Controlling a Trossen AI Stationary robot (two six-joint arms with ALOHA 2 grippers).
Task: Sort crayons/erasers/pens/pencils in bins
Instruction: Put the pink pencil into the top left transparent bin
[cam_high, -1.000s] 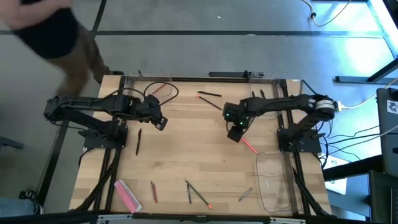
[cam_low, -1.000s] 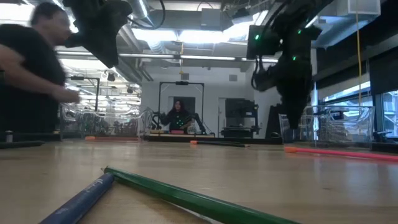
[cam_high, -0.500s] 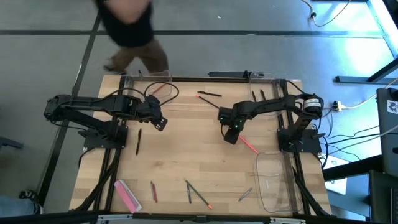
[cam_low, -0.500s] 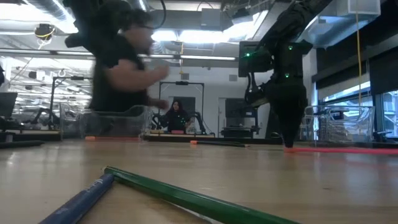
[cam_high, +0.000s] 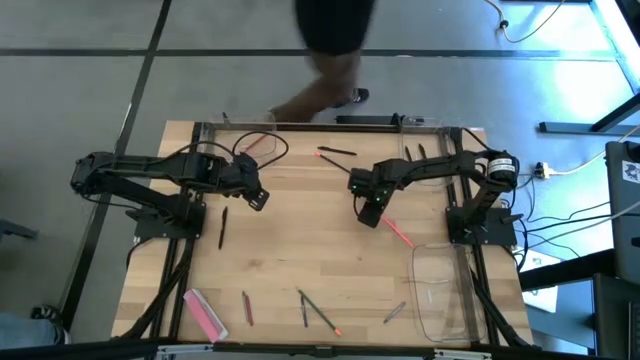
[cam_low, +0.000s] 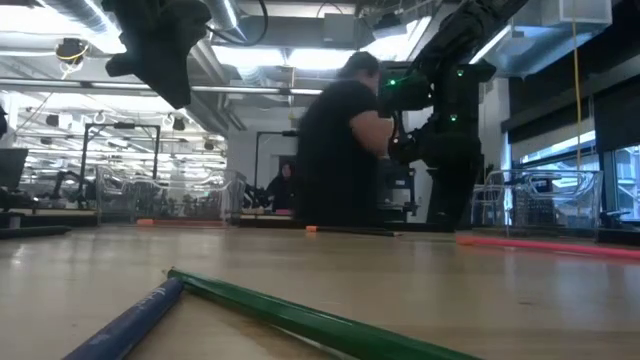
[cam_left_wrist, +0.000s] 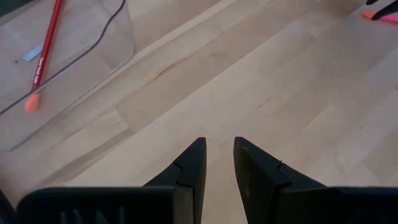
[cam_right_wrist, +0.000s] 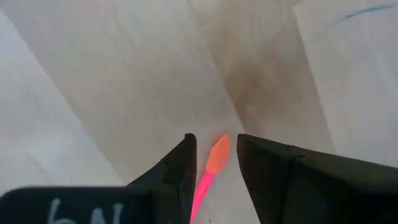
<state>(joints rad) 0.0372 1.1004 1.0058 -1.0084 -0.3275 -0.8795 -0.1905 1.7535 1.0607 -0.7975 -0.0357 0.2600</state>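
The thin bright pink crayon (cam_high: 400, 233) lies flat on the pale wooden worktop (cam_high: 300, 250), just beside the far left corner of the front clear plastic rectangular bin (cam_high: 441, 292) on the right. In the last second the right pincer (cam_high: 370, 215) has swung from a spot just off the crayon's tip to stand over that tip. The right wrist view shows the orange point (cam_right_wrist: 217, 154) in the gap between its two dark fingers (cam_right_wrist: 177, 167), jaws parted and touching nothing. I judge this a lined-up grasp, not yet closed. Well away from the crayon, the left pincer (cam_high: 258, 197) has not moved; its jaws stand slightly apart and empty. Behind the worktop a person (cam_low: 340, 150) has walked across.
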